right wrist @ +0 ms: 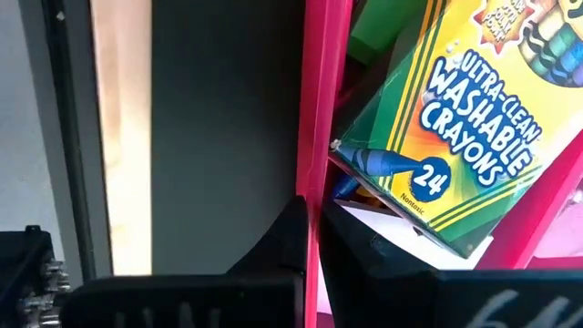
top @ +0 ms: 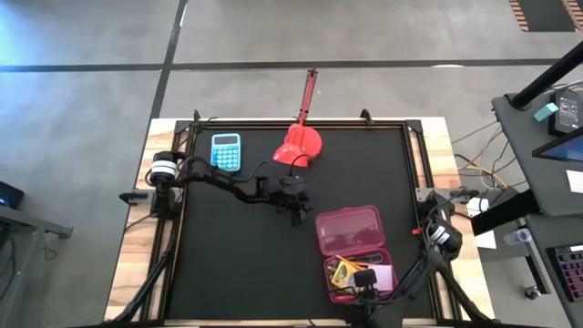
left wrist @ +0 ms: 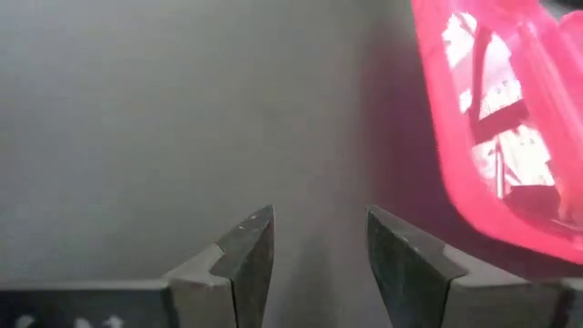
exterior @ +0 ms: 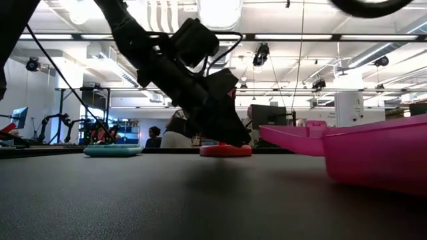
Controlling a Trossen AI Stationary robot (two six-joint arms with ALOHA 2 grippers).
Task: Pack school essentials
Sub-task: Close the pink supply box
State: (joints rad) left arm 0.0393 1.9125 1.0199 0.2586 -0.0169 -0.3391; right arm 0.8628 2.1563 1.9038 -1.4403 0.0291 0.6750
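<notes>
A pink box (top: 351, 246) lies open right of the table's middle, its lid (top: 349, 230) flat on the far side of its base. In the base are the yellow-green crayon box (right wrist: 446, 118), a pale note pad (top: 381, 276) and small stationery. My right gripper (top: 364, 279) is over the base, shut on its wall. My left gripper (top: 296, 212) hangs open just left of the lid (left wrist: 483, 137), fingers (left wrist: 246, 255) pointing down close over the black mat and touching nothing. Scissors, pencils and pens I cannot make out. My right gripper (right wrist: 314, 246) pinches the upright pink wall (right wrist: 314, 173) of the box's base, toward its near side. One finger (right wrist: 278, 241) is outside the box and one (right wrist: 383, 260) inside, next to the crayon box. The fingers come from above. The box rests on the mat.
A light-blue calculator (top: 226, 151) lies at the far left of the mat. A red domed object (top: 299, 146) with a red stick (top: 309, 96) sits at the far middle. Bare mat stretches left of the box; wooden strips (right wrist: 123, 137) border the mat.
</notes>
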